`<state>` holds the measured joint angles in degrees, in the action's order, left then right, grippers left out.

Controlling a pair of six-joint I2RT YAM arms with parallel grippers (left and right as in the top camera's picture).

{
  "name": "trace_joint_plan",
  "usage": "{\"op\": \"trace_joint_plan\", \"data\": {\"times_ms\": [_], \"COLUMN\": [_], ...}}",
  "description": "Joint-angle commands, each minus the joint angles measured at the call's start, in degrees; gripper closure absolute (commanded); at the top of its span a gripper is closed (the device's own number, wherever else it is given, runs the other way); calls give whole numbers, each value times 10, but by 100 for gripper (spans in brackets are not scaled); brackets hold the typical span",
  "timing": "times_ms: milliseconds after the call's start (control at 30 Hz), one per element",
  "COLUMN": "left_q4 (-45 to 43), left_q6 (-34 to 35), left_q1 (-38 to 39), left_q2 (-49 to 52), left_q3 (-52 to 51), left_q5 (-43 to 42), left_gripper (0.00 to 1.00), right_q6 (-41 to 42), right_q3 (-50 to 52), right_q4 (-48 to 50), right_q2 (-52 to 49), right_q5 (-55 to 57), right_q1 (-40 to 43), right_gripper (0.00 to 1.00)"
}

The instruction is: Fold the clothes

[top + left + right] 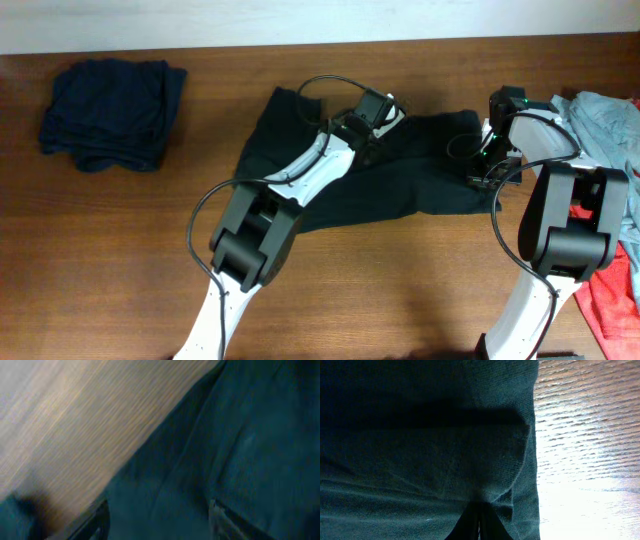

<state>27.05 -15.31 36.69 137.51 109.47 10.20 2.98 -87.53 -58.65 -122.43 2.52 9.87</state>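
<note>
**A:** Nearest us, at the right edge of the streaky wood-grain worktop (120, 250), there's a red garment (612, 295), soft and crumpled in a loose heap.

**B:** Further in, the black T-shirt (420, 185) lies spread across the middle. It's matte knit and rumpled, and both arms reach over it.

**A:** The right pincer (479, 522) has its tips pressed together, nipping the shirt's right-hand edge. The cloth puckers into a fold right where they meet, with bare wood just beside.

**B:** The left pincer (160, 522) sits over the shirt's upper middle with its fingers (100, 522) parted, gripping nothing. There's dark cloth beneath, but it's blurry, so I can't tell if they touch it.

**A:** At the far right, a grey-blue garment (605, 115) is heaped in wrinkles near the shirt.

**B:** And at the far left, well apart, a navy pile (112, 115) is folded into a rough square.
</note>
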Motion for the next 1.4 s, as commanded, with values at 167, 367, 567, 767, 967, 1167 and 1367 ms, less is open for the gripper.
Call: {"op": "trace_joint_plan", "data": {"times_ms": [167, 367, 567, 767, 967, 1167, 1367], "left_q4": [155, 240, 269, 265, 221, 189, 160], "left_q6": [62, 70, 69, 61, 41, 41, 41], "left_q1": [-8, -14, -14, -29, -43, -52, -57], "left_q2": [-113, -108, -108, -108, -108, -108, -108], "left_q3": [-1, -15, -47, -95, -139, -142, -142], "left_q5": [-17, -79, -74, -18, -3, 69, 94], "left_gripper": [37, 54, 65, 54, 48, 47, 46], "right_q6": [2, 2, 2, 2, 2, 2, 2], "right_q3": [-1, -1, -1, -1, -1, -1, -1], "right_q4": [4, 4, 4, 6, 6, 6, 6], "right_q2": [2, 2, 2, 2, 2, 2, 2], "right_q5": [-4, -4, -4, -4, -4, -4, -4], "right_q1": [-1, -1, -1, -1, -1, -1, -1], "right_gripper": [95, 94, 94, 94, 94, 94, 94]}}
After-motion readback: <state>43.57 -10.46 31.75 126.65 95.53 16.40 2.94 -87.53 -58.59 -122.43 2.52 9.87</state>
